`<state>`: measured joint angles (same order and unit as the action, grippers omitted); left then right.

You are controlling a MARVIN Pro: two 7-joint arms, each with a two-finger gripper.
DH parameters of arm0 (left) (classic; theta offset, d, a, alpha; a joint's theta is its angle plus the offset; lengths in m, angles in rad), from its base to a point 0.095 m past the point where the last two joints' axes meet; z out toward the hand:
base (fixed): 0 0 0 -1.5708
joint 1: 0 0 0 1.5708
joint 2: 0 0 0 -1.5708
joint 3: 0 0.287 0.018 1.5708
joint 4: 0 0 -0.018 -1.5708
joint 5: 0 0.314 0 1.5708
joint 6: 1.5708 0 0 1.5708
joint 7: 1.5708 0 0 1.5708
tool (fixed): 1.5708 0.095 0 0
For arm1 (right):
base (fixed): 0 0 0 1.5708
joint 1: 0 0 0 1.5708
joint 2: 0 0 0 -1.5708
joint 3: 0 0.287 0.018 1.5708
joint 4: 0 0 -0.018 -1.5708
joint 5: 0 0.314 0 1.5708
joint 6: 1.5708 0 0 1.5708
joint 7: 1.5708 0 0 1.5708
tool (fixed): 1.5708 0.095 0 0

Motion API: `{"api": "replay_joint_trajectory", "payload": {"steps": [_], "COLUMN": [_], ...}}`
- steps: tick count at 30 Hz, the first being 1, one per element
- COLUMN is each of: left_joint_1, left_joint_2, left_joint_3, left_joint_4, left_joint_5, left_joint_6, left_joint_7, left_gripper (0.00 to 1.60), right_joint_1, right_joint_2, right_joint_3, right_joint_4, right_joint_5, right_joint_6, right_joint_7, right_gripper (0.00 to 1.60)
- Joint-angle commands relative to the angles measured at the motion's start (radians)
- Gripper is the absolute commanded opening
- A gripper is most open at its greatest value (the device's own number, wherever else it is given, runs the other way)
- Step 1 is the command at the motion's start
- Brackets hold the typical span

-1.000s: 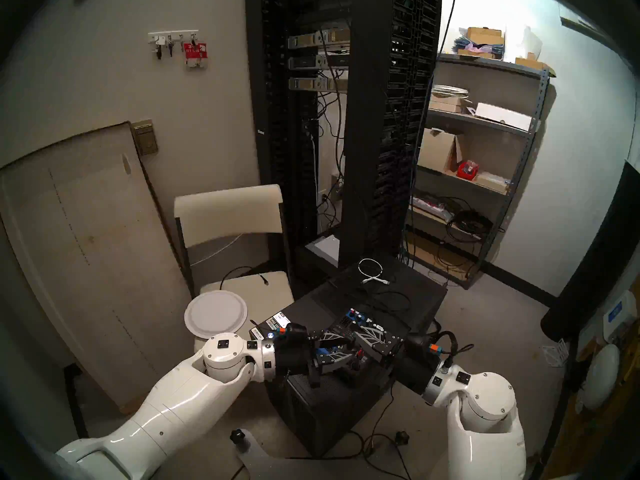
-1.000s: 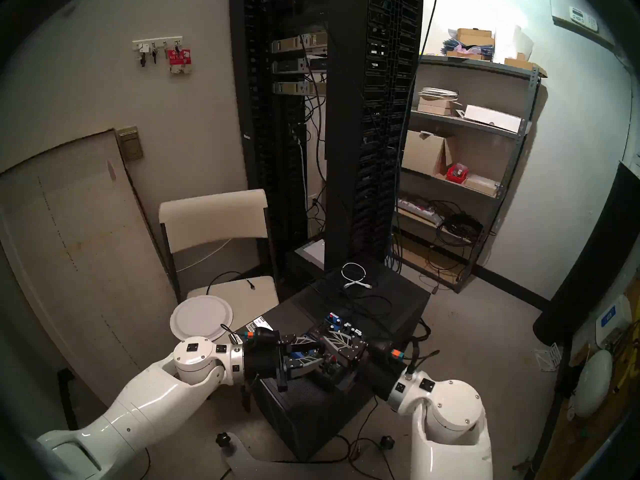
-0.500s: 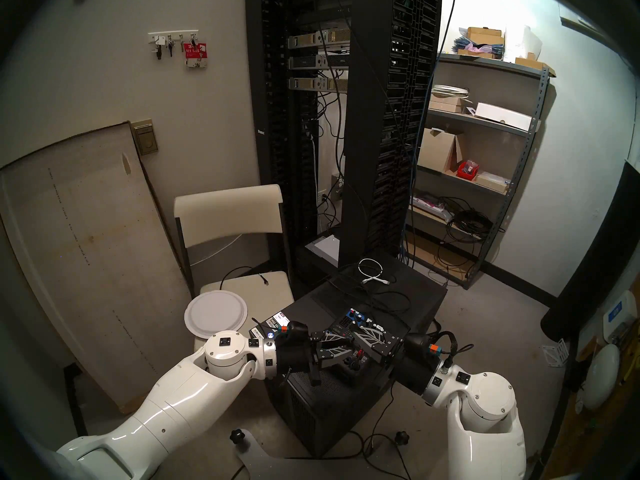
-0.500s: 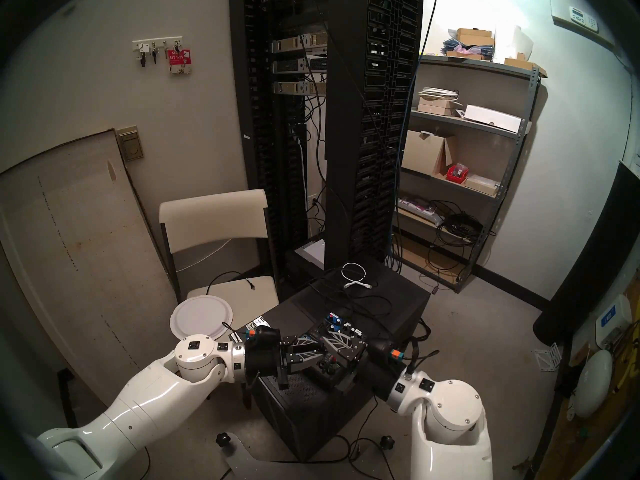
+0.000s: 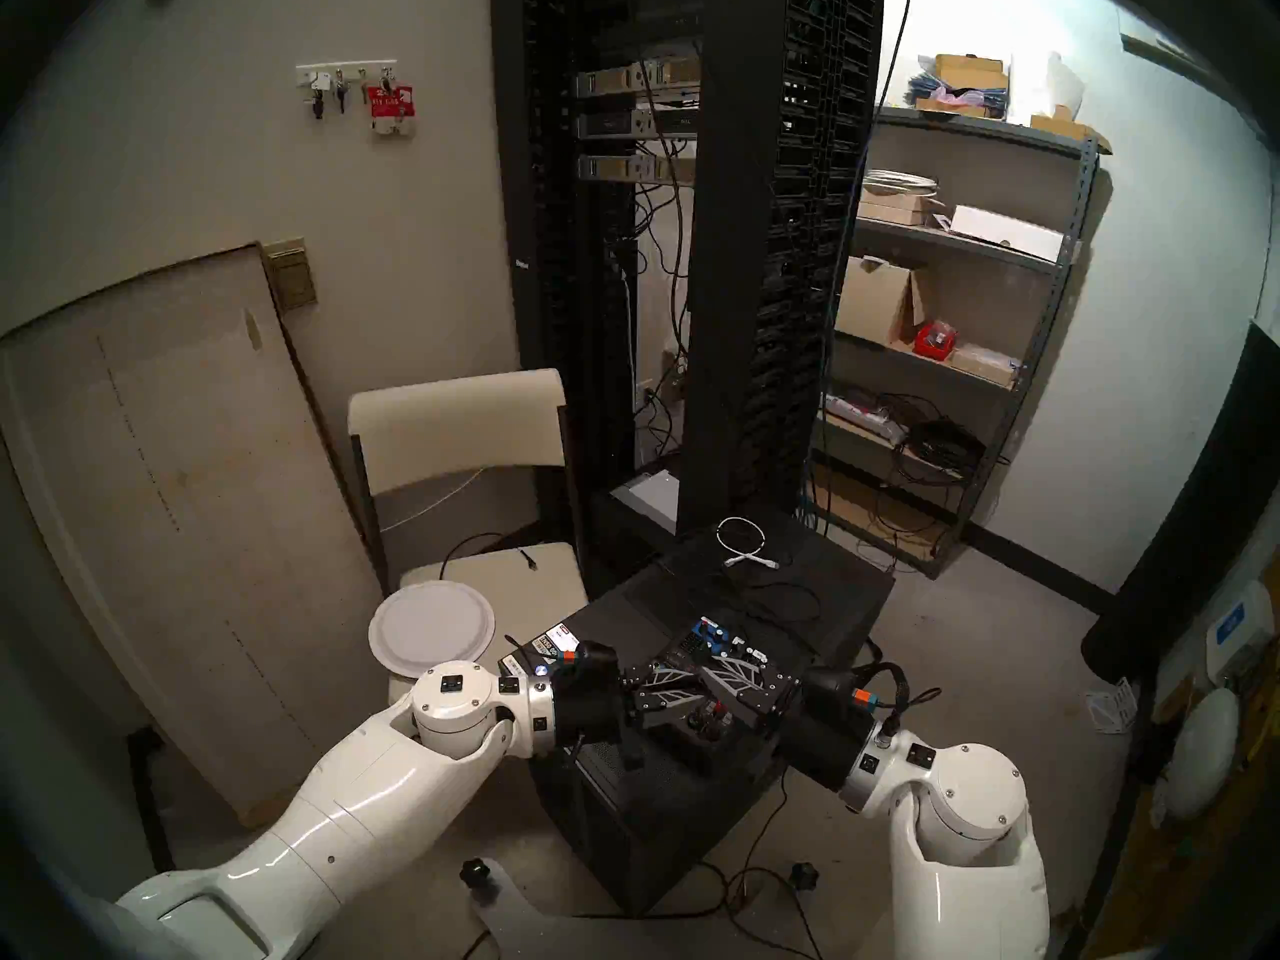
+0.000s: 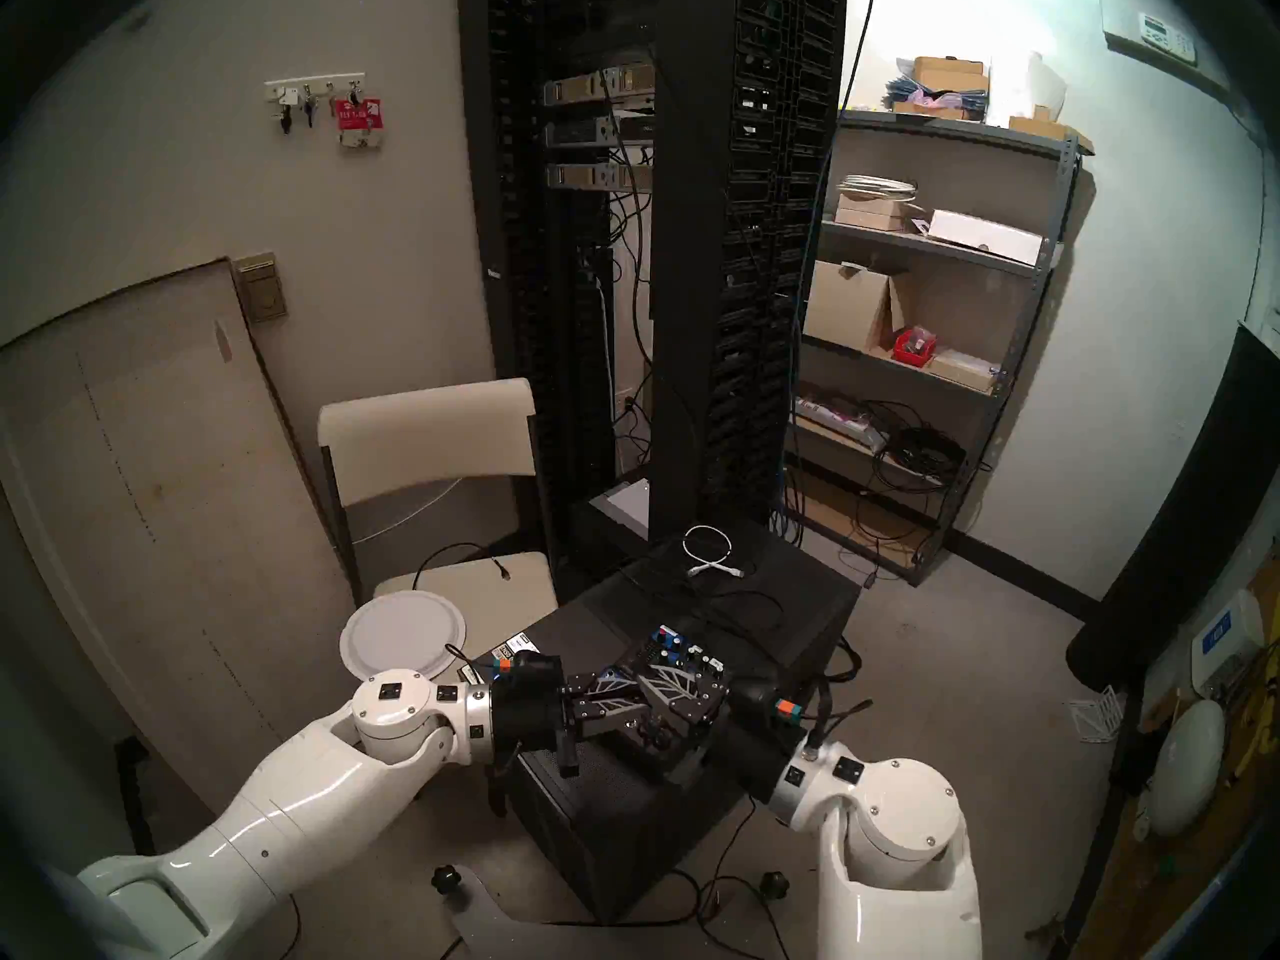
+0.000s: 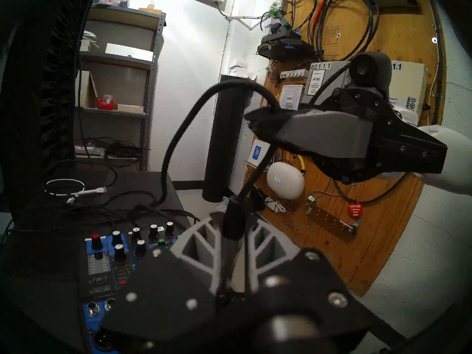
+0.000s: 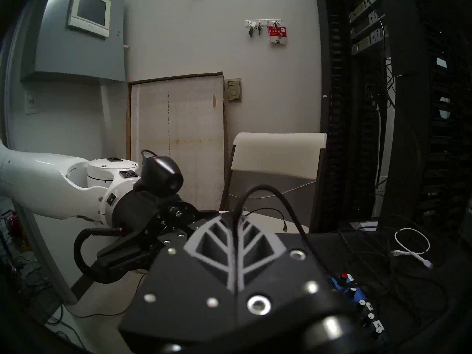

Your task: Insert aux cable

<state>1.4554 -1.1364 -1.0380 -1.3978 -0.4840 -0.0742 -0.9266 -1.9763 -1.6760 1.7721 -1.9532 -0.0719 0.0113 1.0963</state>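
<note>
The aux cable (image 7: 178,131) is thin and black, and its dark cylindrical plug (image 7: 233,218) points down over the audio mixer (image 7: 102,264). My left gripper (image 7: 232,225) has its two lattice fingers closed against the sides of that plug. Just above, my right gripper (image 7: 252,121) pinches the cable; in the right wrist view the cable (image 8: 281,200) loops out from between its shut fingers (image 8: 212,241). In the head view both grippers, left (image 5: 692,685) and right (image 5: 710,671), meet tip to tip above the mixer (image 5: 706,643). The jack tip and the sockets under it are hidden.
The mixer lies on a black cabinet (image 5: 817,591) with loose black cables and a short white coiled cable (image 5: 744,539). A white chair (image 5: 457,418) holding a round white disc (image 5: 431,626) stands to the left. A tall server rack (image 5: 692,245) and metal shelves (image 5: 970,245) stand behind.
My left gripper's jaws have drawn in from wide apart to close around the plug. Both grippers have shifted slightly, the right arm a little to the left.
</note>
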Motion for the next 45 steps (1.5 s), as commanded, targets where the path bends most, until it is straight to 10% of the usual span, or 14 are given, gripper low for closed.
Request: {"api": "replay_joint_trajectory", "payload": {"steps": [1,3,8,45], "left_joint_1": [-0.012,-0.011,-0.009,-0.029], "left_joint_2": [0.009,0.018,0.022,0.016], "left_joint_3": [0.012,0.013,0.009,-0.008], "left_joint_4": [-0.005,-0.010,-0.014,-0.021], "left_joint_5": [0.046,0.063,0.065,0.058], "left_joint_6": [-0.038,-0.045,-0.049,-0.044], "left_joint_7": [0.005,0.008,0.011,0.009], "left_gripper": [0.00,0.00,0.00,0.00], "right_joint_1": [0.004,0.004,0.005,0.009], "right_joint_2": [-0.002,0.001,-0.002,0.004], "right_joint_3": [0.007,0.015,0.020,0.007], "right_joint_4": [-0.026,-0.028,-0.029,0.016], "right_joint_5": [-0.001,-0.007,-0.015,-0.064], "right_joint_6": [-0.003,-0.001,0.004,0.017], "right_joint_7": [-0.006,-0.008,-0.008,0.013], "right_gripper": [0.00,0.00,0.65,0.80]}}
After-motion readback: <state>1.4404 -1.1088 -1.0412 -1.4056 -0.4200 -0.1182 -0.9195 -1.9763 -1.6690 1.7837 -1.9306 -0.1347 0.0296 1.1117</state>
